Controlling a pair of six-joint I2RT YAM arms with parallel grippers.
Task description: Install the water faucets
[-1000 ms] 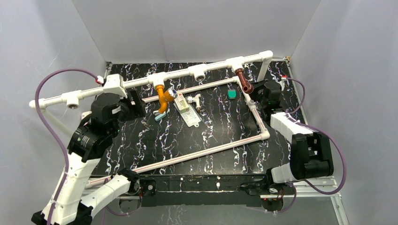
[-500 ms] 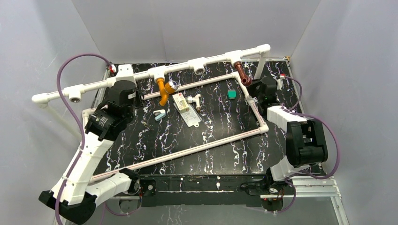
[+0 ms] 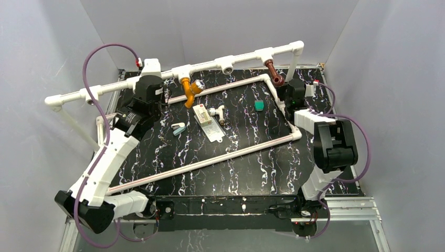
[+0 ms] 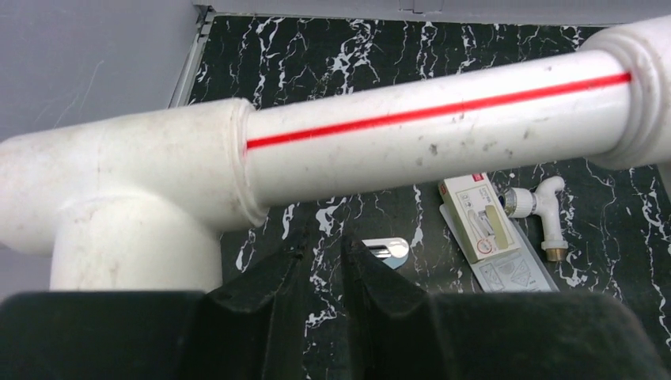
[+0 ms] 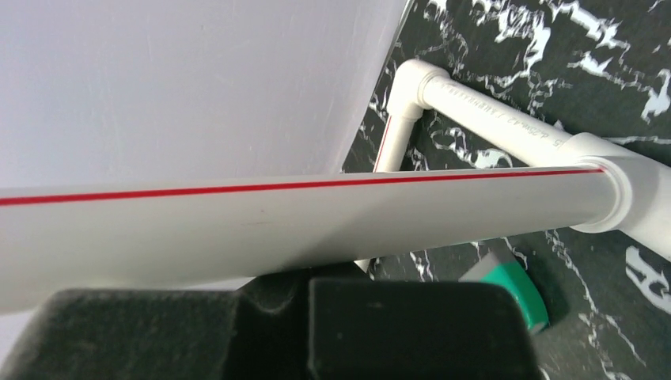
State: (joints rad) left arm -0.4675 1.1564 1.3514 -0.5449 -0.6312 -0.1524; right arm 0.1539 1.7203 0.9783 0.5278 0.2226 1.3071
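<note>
The orange faucet [image 3: 190, 90] hangs from a T-fitting on the raised white pipe [image 3: 210, 67]. The reddish-brown faucet [image 3: 274, 72] hangs from another fitting further right. The white faucet [image 3: 218, 113] lies loose on the table, also seen from the left wrist [image 4: 546, 210]. My left gripper [image 3: 152, 88] sits under the pipe [image 4: 435, 134] beside a T-fitting [image 4: 134, 198]. Its jaws [image 4: 324, 245] stand a narrow gap apart with nothing between them. My right gripper [image 3: 288, 94] is shut [image 5: 332, 277] just under a pipe [image 5: 277, 226], holding nothing.
A small box on a leaflet [image 3: 205, 119] and a light blue clip [image 3: 178, 128] lie mid-table. The teal piece [image 3: 259, 105] lies near the right arm, and also shows in the right wrist view [image 5: 514, 293]. The frame's lower pipes [image 3: 210, 163] cross the table. Grey walls stand close behind.
Both arms have reached further back, and the pipe frame's upper rail has shifted toward the rear wall. The left jaws closed from wide to a narrow gap. The right jaws shut fully.
</note>
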